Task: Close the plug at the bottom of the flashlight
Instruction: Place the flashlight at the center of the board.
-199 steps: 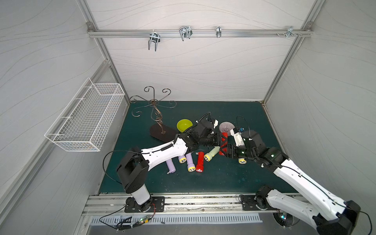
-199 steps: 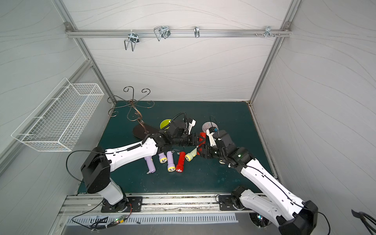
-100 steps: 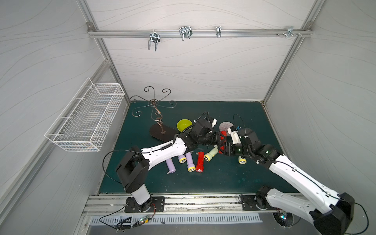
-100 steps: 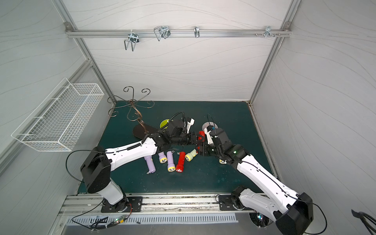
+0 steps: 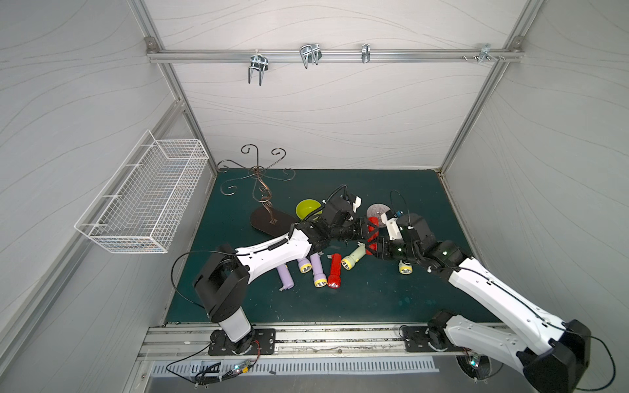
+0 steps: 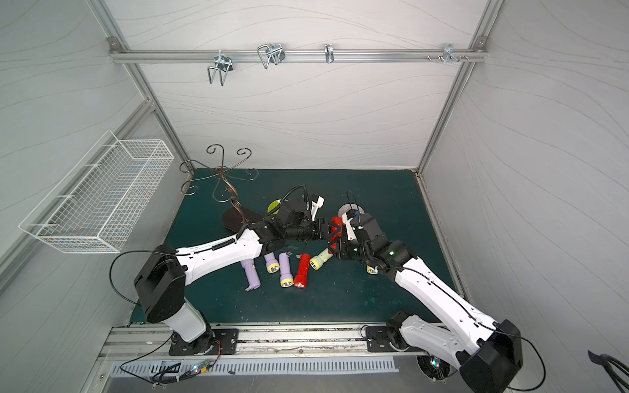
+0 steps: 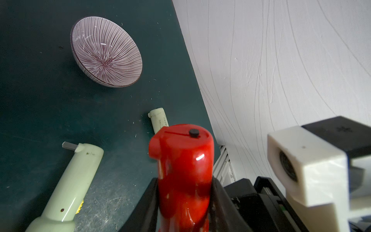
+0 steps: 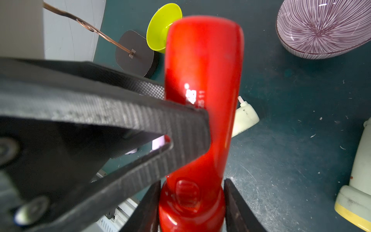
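The glossy red plastic flashlight (image 8: 202, 100) hangs above the dark green counter (image 5: 374, 299). The left claw (image 7: 183, 192) is clamped narrow on its barrel, and the right claw (image 8: 191, 200) is closed against its head beside the switch (image 8: 186, 192). Its tail plug (image 7: 180, 133) looks nearly flush. Press it straight in while the barrel is braced, without twisting. The white print (image 8: 193, 96) on the barrel is too blurred to read.

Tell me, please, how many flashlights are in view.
7. One red flashlight is in the left gripper. On the mat: three purple flashlights, a second red one, a pale green one, and another partly under the right arm. More may be hidden.
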Robot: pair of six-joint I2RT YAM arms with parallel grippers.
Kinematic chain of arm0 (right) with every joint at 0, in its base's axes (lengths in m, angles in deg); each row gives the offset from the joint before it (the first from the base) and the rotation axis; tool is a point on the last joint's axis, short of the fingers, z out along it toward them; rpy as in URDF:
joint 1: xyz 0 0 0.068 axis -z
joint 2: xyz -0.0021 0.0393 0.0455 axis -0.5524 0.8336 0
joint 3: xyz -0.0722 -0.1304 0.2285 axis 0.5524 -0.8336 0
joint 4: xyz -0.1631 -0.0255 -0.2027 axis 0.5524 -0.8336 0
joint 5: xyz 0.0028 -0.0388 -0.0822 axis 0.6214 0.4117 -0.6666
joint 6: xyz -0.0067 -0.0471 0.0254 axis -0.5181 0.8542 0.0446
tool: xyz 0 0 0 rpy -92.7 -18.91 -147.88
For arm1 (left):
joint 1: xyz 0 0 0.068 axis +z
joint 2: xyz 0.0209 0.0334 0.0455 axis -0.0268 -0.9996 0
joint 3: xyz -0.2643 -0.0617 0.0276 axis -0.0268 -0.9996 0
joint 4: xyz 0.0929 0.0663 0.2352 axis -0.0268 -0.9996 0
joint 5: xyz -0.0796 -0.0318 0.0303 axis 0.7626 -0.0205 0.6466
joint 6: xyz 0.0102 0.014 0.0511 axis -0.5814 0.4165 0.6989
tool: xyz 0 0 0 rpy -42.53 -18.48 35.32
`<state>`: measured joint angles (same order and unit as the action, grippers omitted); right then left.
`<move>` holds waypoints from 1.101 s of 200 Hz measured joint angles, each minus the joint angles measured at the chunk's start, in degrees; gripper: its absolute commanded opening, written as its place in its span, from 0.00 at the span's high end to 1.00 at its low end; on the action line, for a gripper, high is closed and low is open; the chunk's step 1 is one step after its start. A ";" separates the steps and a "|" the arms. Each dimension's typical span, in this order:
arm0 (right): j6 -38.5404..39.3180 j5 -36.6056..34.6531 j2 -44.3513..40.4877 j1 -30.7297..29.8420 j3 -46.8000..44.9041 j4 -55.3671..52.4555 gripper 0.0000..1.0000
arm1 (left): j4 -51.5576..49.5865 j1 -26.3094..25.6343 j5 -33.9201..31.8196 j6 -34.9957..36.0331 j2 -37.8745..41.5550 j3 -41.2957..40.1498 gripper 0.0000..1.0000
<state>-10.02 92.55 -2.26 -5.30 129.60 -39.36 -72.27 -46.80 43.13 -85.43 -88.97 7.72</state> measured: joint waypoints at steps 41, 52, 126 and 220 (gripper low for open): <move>1.07 0.02 -0.13 -0.09 0.00 -1.51 1.00 | 1.84 1.11 1.57 -0.85 0.72 -1.79 0.43; 1.42 0.02 -0.37 -0.09 0.00 -2.60 1.00 | 2.47 1.79 2.16 -1.38 1.68 -2.91 0.29; 1.86 -0.81 -6.82 0.87 -4.15 -9.11 1.00 | 6.91 7.04 1.66 -2.25 10.62 -11.72 0.01; 3.34 1.95 -0.20 14.51 -13.99 -10.10 1.00 | 7.80 10.10 1.81 -0.42 15.58 -15.19 0.03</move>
<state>-6.67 94.49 -2.45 9.21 115.61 -49.46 -64.47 -36.70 44.95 -85.84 -73.39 -7.47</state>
